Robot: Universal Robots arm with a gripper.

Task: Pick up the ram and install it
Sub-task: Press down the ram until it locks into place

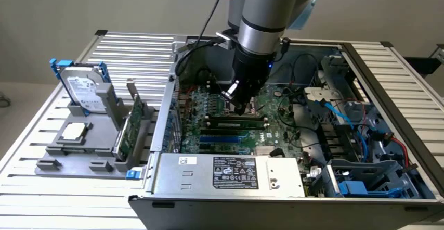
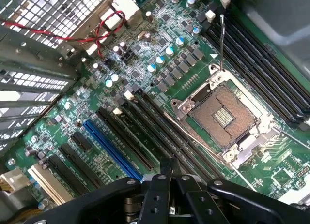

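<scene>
- The ram lies as a long dark-green stick in a black motherboard slot, directly beneath the end effector, inside the open computer case.
- Judgement: the ram appears placed in its slot; whether it is fully seated and latched cannot be told.
- The end effector stands low over the motherboard, its fingers closed together. It does not grip the ram; whether it presses or touches its top edge cannot be told.
- In the wrist view, the end effector hangs just above the bank of black slots beside the empty CPU socket; a blue expansion slot lies near.
- Outside the case, at the exterior view's left, a grey fixture tray on the slatted tabletop carries an upright hard drive, a square silver CPU chip and a green expansion card.
- Writing: the power supply bears a black label with white certification marks; the text is too small to read. A Dell logo is legible on the motherboard.
</scene>
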